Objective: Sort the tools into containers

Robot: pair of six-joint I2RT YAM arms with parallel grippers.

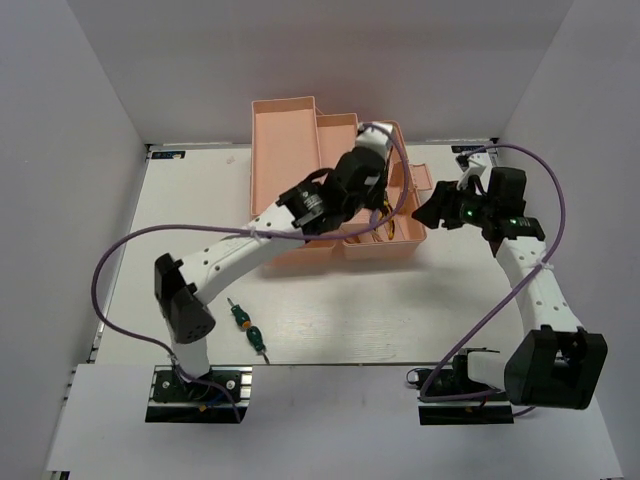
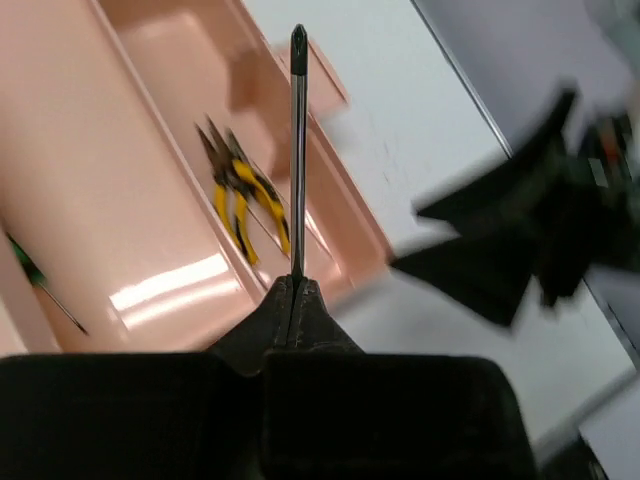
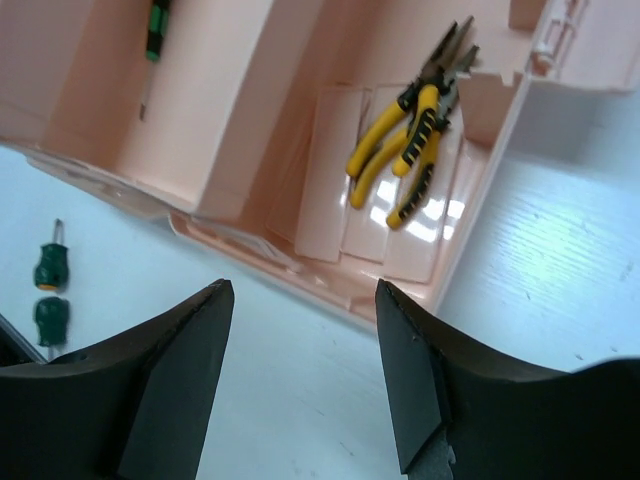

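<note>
Thin dark screwdriver (image 2: 297, 150) clamped at its near end between the closed fingers of the left gripper (image 2: 297, 285), shaft jutting out above the salmon-pink toolbox (image 1: 285, 130), over the compartment where both yellow-handled pliers (image 3: 420, 120) lie side by side. Right gripper (image 3: 300, 300) spread wide and holding nothing, above the table (image 1: 400, 310) just beside the toolbox's outer wall. Two stubby green-handled screwdrivers (image 1: 248, 328) on the table near the left arm's base, apart from the box; another green-handled tool (image 3: 155, 30) inside a neighbouring compartment.
</note>
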